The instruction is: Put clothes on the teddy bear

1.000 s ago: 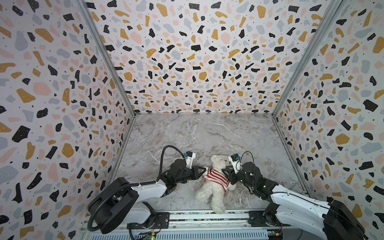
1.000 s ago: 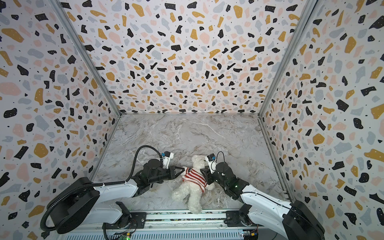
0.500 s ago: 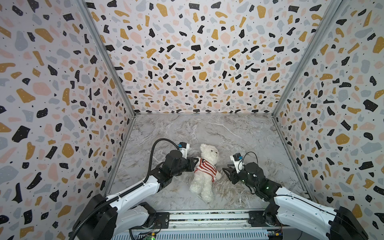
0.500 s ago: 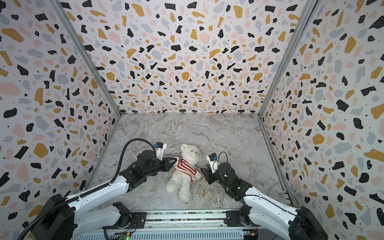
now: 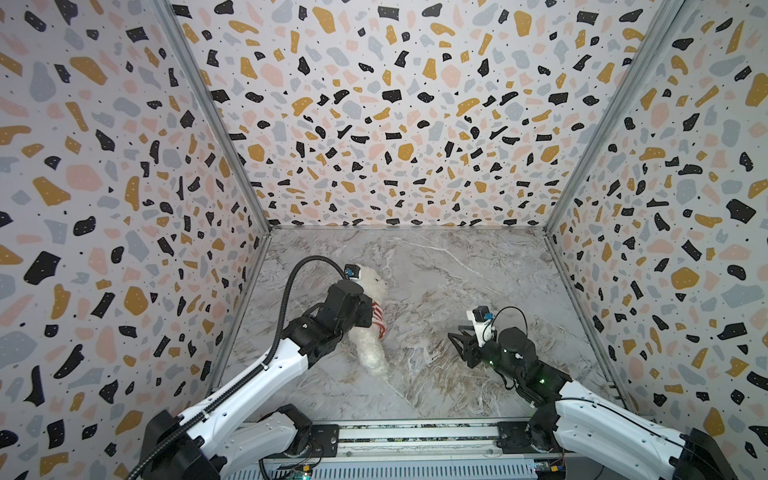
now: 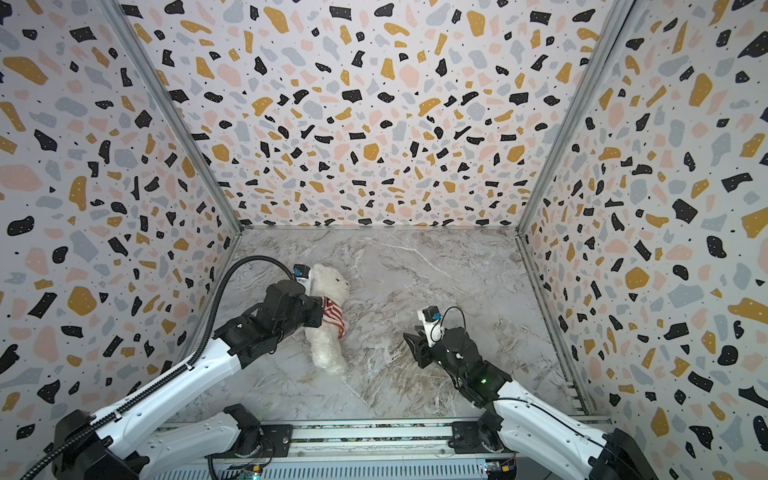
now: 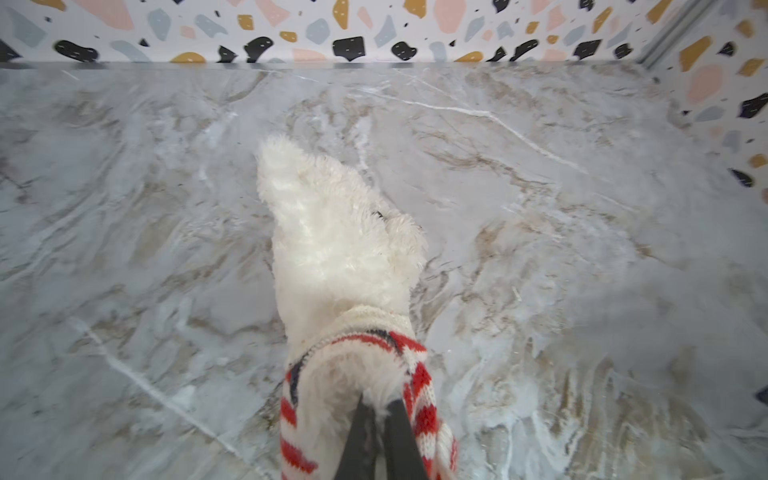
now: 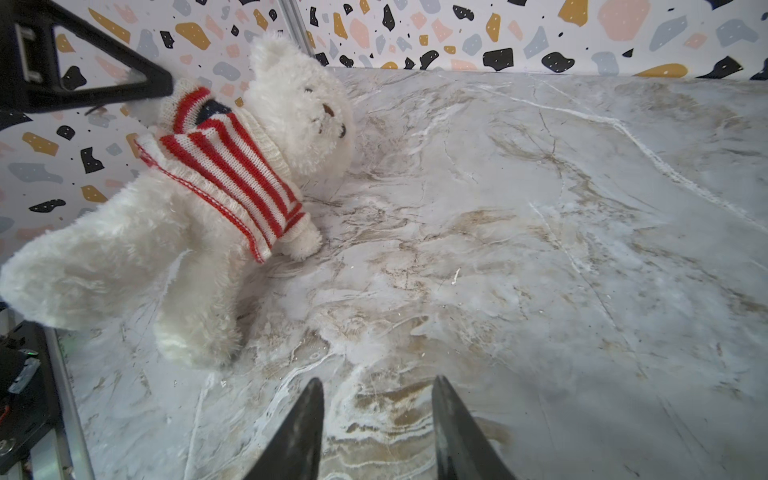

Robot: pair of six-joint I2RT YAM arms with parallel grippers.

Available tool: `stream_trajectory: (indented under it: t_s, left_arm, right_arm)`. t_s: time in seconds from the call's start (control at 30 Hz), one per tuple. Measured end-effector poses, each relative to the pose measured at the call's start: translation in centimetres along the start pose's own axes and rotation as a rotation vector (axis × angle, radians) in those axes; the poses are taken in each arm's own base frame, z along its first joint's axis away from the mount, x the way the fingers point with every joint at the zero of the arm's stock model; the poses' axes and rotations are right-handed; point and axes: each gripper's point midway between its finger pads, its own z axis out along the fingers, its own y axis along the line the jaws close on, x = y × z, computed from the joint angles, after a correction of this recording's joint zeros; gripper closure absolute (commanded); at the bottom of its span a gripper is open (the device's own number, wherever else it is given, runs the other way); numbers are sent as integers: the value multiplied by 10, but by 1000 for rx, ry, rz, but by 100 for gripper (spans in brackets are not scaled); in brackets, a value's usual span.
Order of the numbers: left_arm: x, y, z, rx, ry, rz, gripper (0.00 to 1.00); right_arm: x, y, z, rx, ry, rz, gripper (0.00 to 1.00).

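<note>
Left gripper [image 7: 379, 402] is pressed together on the teddy bear [image 8: 291, 108], pinching the furry paw that pokes from one sleeve of the striped sweater [image 8: 232, 166]. The bear hangs above the marble table [image 5: 457, 270] left of centre, head toward the back, with that arm raised. Such a thin pinch of fur could slip and drop the bear, or a tug could drag the sleeve off the arm and ride the hem higher. Right gripper [image 8: 378, 380], spread and empty, sits well apart, too far to steady anything.
</note>
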Motion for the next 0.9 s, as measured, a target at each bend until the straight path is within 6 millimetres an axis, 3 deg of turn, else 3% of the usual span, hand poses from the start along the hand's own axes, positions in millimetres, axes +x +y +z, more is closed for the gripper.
stream_trajectory:
  t_s: [0.17,0.37,0.63,0.9]
  left_arm:
    - [12,8,12,-84,41,58,100]
    - [22,-10,32,-107,89,140,100]
    - [19,-64,62,-47,106,199,100]
    - [50,-131,101,80,167,208,100]
  right_arm:
    - [2,-13,-4,36,-8,22,56]
    - [-1,-19,-9,47,-23,41,56]
    - [1,-28,-17,64,-47,67,56]
    - [-9,-44,-29,98,-93,100,55]
